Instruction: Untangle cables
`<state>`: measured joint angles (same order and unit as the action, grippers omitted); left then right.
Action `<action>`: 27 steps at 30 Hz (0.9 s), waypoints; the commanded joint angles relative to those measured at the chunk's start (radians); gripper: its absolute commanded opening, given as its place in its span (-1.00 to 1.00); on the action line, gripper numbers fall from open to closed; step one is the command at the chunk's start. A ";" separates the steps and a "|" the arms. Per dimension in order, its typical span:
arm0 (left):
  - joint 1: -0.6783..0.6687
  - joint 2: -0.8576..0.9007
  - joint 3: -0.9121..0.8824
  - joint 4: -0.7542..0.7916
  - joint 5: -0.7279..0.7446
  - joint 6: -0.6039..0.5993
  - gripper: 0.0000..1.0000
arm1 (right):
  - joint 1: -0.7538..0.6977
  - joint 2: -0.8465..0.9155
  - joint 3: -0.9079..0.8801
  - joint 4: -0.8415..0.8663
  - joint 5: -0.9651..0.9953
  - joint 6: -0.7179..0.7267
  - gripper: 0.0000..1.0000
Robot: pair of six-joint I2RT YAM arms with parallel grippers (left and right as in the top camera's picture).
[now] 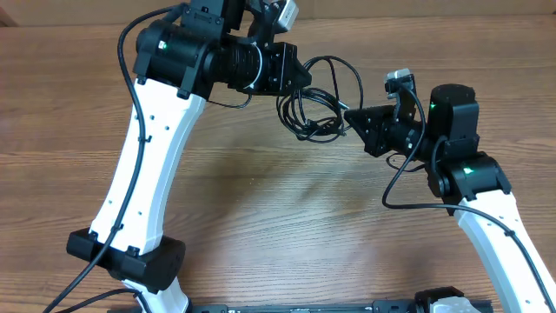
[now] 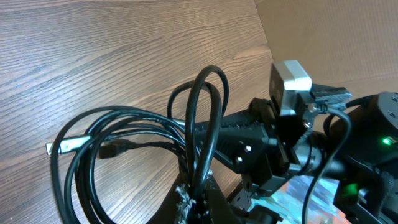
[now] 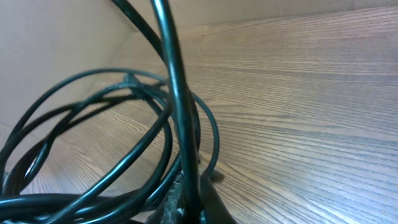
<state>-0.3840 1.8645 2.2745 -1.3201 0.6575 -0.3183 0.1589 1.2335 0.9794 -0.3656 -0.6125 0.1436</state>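
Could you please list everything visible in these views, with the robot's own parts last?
table: one, brown wood, under everything.
back wall: one, tan, beyond the far edge.
cables: one tangled bundle, black, between the tools; strand count unclear.
plug tip: one, silver, at the bundle's edge.
left arm: one, white and black, left side.
right arm: one, white and black, right side.
left tool: one, black, shut on the cables.
right tool: one, black, shut on the cables.
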 commanded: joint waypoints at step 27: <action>0.218 -0.282 0.055 -0.074 -0.447 -0.109 -0.91 | -0.172 -0.306 0.043 -0.010 -0.071 0.097 0.63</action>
<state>-0.1303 1.5772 2.3234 -1.4448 0.1944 -0.3393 -0.0650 0.9279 0.9985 -0.3820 -0.6212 0.2001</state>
